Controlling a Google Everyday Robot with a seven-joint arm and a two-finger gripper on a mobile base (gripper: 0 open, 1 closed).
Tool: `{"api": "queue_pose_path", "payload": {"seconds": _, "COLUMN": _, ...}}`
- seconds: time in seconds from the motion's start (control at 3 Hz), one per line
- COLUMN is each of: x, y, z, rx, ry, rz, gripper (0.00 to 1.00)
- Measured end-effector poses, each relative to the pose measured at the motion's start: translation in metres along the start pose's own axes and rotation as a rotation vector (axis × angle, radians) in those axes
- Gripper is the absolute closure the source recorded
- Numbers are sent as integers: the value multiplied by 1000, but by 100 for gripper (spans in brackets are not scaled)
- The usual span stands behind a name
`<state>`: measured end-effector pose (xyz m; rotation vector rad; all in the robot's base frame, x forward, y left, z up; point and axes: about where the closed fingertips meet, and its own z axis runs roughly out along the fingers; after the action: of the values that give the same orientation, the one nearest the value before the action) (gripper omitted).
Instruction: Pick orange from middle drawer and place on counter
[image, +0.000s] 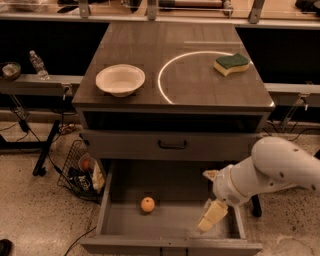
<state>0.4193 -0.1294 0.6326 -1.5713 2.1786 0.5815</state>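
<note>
The orange (147, 204) lies in the open middle drawer (170, 227), left of the tray's middle. My gripper (210, 216) hangs from the white arm (275, 170) over the drawer's right part, pointing down, well to the right of the orange and apart from it. The counter (175, 65) with its white arc (170, 75) is above.
A white bowl (120, 79) sits at the counter's left. A yellow sponge with green top (231, 63) sits at its right. A closed drawer front with a black handle (172, 145) is above the open drawer. A wire basket (80, 172) with clutter stands on the floor at left.
</note>
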Motion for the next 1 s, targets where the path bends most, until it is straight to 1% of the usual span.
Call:
{"api": "queue_pose_path", "payload": {"seconds": 0.33, "x": 6, "y": -16, "z": 54, "rx": 13, "ry": -100, "rz": 4, "gripper": 0}}
{"api": "queue_pose_path", "payload": {"seconds": 0.67, "x": 6, "y": -16, "z": 55, "rx": 13, "ry": -100, "rz": 4, "gripper": 0}}
{"api": "queue_pose_path", "payload": {"seconds": 1.0, "x": 5, "y": -19, "z": 65, "rx": 19, "ry": -129, "rz": 17, "gripper": 0}}
